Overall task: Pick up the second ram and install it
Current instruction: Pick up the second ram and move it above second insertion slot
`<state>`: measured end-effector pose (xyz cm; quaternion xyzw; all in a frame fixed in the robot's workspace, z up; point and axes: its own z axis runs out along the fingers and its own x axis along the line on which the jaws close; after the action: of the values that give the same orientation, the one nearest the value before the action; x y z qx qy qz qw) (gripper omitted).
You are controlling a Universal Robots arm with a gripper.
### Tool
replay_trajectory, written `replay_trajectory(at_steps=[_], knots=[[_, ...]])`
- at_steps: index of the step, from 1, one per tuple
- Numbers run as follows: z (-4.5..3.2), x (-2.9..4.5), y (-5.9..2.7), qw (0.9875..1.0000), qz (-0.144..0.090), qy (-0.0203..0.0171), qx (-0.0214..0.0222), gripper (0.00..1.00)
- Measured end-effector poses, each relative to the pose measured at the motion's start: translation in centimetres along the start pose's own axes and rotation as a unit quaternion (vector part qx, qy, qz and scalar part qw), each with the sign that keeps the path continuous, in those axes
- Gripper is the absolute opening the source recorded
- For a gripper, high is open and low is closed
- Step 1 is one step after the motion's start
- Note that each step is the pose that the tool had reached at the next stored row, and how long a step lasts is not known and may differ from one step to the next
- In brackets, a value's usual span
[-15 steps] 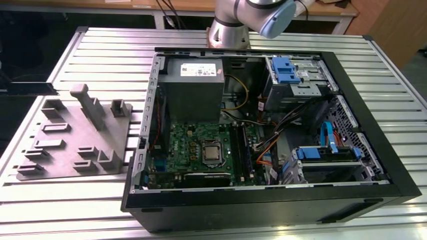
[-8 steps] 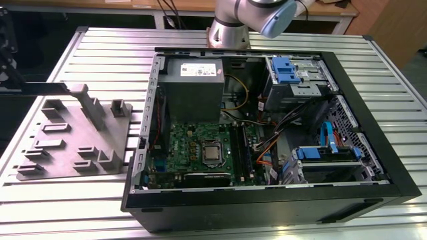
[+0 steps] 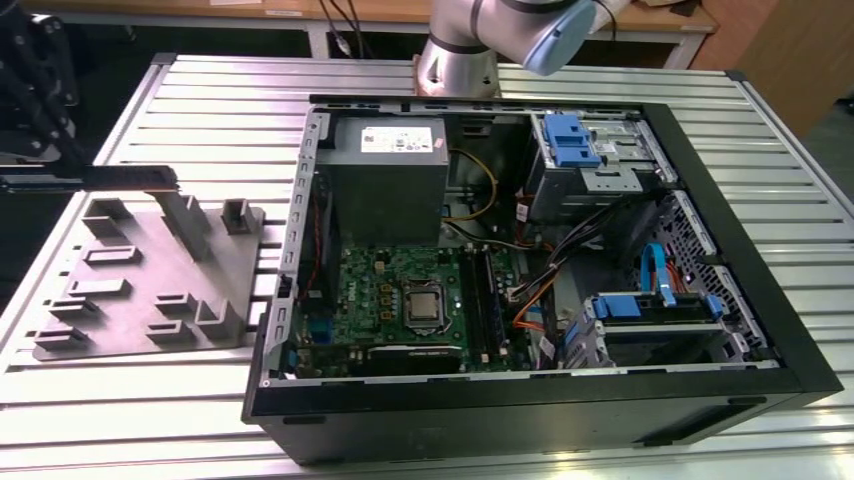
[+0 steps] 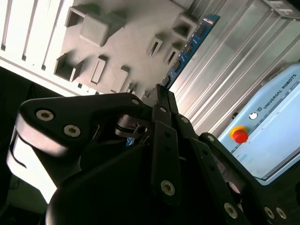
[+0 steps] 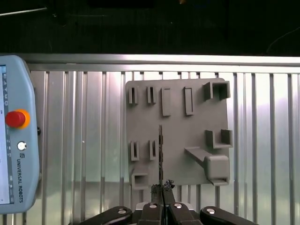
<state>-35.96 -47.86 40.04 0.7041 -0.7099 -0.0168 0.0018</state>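
Currently: second ram [image 4: 190,47] clamped in end effector [image 5: 162,187], abv grey fixture [image 5: 180,126].

arm [image 3: 461,60]: silver tubes | light-blue joint cap [image 3: 558,42] | black jaws, silver screws [image 4: 168,187]

Refer to the pale blue plastic control pendant [image 5: 16,84] in both wrist views. One line of dark capital lettering [image 5: 19,176], a maker's name, runs along its housing beside a small round symbol [image 5: 21,146]. In the second wrist view the same lettering [image 4: 281,91] stands just past the red round push-button [image 4: 240,136].

In the exterior view, locate the white rectangular label [image 3: 400,141] on the grey metal power supply box [image 3: 387,185], at the far side of the black computer case [image 3: 534,410]. Its print is too small to read.

You cannot read the fine marks on the second ram [image 4: 187,51], a long, thin blue-green board clamped in the gripper [image 4: 161,91].
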Motion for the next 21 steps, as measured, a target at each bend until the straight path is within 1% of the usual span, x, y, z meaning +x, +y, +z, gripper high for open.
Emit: replay_trajectory(at_steps=[5,12,21], knots=[[-0.04,-0.02,-1.70,1.0000,0.000,0.0000,-0.0006,0.12],[-0.11,-0.04,-4.61,1.0000,0.000,0.0000,-0.0015,0.12],[-0.20,-0.08,-8.59,1.0000,0.000,0.0000,-0.0025,0.12]])
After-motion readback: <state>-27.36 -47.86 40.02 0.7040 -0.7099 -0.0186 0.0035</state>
